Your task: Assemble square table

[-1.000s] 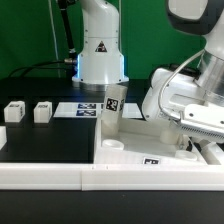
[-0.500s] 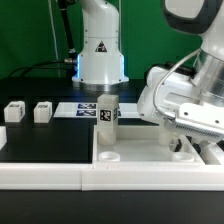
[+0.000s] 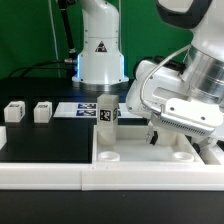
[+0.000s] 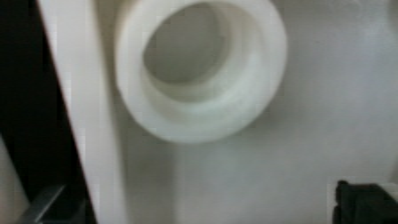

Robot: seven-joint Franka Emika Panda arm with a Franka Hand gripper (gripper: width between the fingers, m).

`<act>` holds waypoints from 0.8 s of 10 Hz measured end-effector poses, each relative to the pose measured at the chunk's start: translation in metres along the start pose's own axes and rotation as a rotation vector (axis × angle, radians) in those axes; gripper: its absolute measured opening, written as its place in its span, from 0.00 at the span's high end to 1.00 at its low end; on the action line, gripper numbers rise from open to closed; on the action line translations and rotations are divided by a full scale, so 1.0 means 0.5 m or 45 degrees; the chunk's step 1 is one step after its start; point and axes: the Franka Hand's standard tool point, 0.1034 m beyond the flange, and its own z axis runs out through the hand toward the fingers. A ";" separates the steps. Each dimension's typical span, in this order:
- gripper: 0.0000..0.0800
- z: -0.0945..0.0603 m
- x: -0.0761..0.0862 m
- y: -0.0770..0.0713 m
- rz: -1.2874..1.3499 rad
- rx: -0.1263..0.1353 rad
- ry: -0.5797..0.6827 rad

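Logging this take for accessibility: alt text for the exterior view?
A robot arm reaches low over a white square tabletop, where one leg stands upright at a far corner. Two more legs sit on the black table at the exterior view's left.

The base (image 3: 100, 55) is a fat, glossy white column with rounded shoulders. It carries a black warning triangle (image 3: 101, 47) on its front and a thin band of blue light (image 3: 78, 62) on its flank towards the exterior view's left, with black cables (image 3: 66, 28) running up just beside it on that same side. To the exterior view's right of the base, the upper links (image 3: 190, 90) are smooth white rounded shells parted by dark seams, and higher than the base's shoulders a dark grey glossy joint cap (image 3: 186, 10) sits against the white casing.
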 end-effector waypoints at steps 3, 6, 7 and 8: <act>0.19 0.001 0.000 -0.001 0.001 0.000 0.001; 0.19 0.000 -0.001 -0.003 0.003 -0.001 0.000; 0.19 -0.023 -0.008 -0.014 0.013 0.001 -0.022; 0.19 -0.062 -0.008 -0.032 0.060 0.008 -0.052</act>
